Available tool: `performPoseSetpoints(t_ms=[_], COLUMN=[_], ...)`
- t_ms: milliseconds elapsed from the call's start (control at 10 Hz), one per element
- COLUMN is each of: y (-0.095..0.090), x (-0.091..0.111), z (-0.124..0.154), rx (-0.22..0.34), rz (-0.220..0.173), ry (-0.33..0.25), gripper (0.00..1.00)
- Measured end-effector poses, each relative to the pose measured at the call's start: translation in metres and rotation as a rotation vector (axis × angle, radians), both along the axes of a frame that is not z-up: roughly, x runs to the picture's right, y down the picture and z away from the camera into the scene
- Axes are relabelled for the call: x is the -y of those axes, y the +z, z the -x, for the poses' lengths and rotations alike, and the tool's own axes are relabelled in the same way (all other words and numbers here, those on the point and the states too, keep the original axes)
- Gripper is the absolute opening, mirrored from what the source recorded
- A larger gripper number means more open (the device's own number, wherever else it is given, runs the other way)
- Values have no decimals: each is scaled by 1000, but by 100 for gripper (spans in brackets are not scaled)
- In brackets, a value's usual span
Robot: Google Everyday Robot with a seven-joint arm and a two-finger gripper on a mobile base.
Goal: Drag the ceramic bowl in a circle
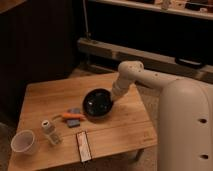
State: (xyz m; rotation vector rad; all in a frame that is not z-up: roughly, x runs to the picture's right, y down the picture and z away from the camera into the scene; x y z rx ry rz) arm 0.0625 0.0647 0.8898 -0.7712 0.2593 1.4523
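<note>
My claw (115, 98) is sitting at the right, far rim of the ceramic bowl (98, 104). My fingers are pressed together there. I cannot tell if the rim is caught between them or if they are only pushing on it. My white arm (131, 70) is reaching down to it from the right.

The bowl is resting in the middle of the tabletop (122, 131), a bit toward the right side. From my claw, the bowl is lying to the left and a little nearer. It is round, so it has no long side, and it should slide the same any way I pull. I am thinking the turn is safest if I am leading it from this rim the whole way round.

I am looking at the room around it. The far left part of the tabletop is showing bare wood, and that is the biggest open spot. To the right there is bare wood too, but the right edge is near, so a wide swing that way could tip the bowl off. The far edge is close behind my claw as well.

On the near left side an orange thing (73, 116) is lying just beside the bowl, with small grey-blue bits next to it. A circle going that way would likely bump them. A small bottle (48, 131), a white cup (23, 142) and a flat bar (83, 146) are lying farther off, near the front, well apart from the bowl.
</note>
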Motion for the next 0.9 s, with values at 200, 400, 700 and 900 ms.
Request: performPoseSetpoints(t_ms=[200,400,700,900], y=[-5,-8,-16,-34], x=[-9,-20,-57,-66], z=[-25,-50,-94,-113], rx=[-56,-102,-187,-223], rz=[15,30,77,55], ry=[43,75,107,115], gripper=[0,0,0,0])
